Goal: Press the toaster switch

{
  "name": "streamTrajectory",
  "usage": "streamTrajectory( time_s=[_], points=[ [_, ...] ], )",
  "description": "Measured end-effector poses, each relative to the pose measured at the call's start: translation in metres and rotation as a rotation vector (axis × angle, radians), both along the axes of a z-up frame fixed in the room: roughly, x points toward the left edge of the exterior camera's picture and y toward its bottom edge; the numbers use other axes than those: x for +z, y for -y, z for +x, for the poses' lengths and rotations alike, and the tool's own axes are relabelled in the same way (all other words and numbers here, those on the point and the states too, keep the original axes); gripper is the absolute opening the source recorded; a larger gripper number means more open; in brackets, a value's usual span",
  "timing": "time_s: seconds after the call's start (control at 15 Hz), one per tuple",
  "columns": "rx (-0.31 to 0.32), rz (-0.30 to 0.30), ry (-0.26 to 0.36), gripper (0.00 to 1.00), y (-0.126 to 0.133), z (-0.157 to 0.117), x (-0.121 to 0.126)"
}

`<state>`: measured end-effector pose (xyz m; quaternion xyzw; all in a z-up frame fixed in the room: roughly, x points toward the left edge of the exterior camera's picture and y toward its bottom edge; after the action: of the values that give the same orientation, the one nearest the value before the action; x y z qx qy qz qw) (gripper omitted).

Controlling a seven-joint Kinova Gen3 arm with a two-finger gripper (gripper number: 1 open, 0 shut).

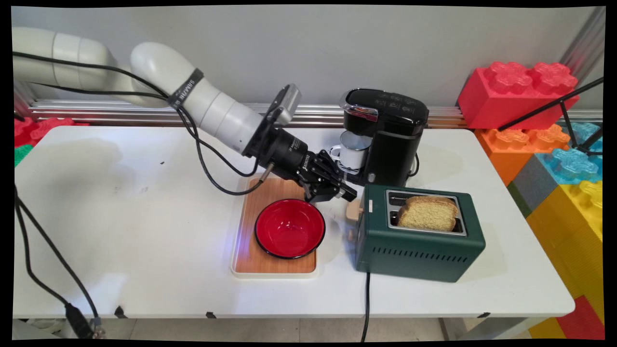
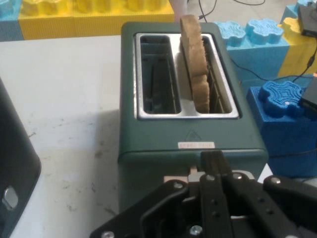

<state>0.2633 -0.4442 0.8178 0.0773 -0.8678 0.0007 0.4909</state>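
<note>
At the green toaster's point(image 1: 419, 241) left end, the black hand point(image 1: 348, 194) touches its lever point(image 1: 353, 210), fingers drawn together. Bread point(image 1: 428, 212) stands in the near slot; a red bowl point(image 1: 289, 228) sits left.

Colours here are pretty loud. The toaster point(image 1: 418, 241) is a deep forest green with a silvery metal top plate, a tan lever, and a golden-brown slice of bread point(image 1: 427, 212) poking out. Next to it sits a bowl point(image 1: 289, 228), glossy red inside with a black rim, on a tray point(image 1: 258, 260) that's light wood-grain orange with a cream border. The coffee machine point(image 1: 390, 135) near the table's far edge is shiny black with a chrome bit, holding a white mug point(image 1: 353, 150). The table point(image 1: 120, 231) itself is plain white. The gripper point(image 1: 348, 193) is matte black. Off the right edge, the giant toy bricks point(image 1: 554, 144) are red, orange, blue and yellow.
</note>
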Motion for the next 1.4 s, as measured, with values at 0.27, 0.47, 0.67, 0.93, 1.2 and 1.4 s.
streamTrajectory(
  time_s=[0.27, 0.47, 0.67, 0.93, 1.2, 1.4],
  points=[
    [0.009, 0.006, -0.002, 0.00, 0.003, -0.004, -0.011],
    [0.015, 0.011, -0.002, 0.00, 0.004, -0.006, -0.019],
    [0.020, 0.016, -0.003, 0.00, 0.006, -0.008, -0.027],
    [0.024, 0.025, -0.002, 0.00, 0.006, -0.012, -0.038],
    [0.026, 0.035, 0.005, 0.00, 0.005, -0.014, -0.048],
    [0.027, 0.042, 0.013, 0.00, 0.005, -0.015, -0.057]
  ],
)
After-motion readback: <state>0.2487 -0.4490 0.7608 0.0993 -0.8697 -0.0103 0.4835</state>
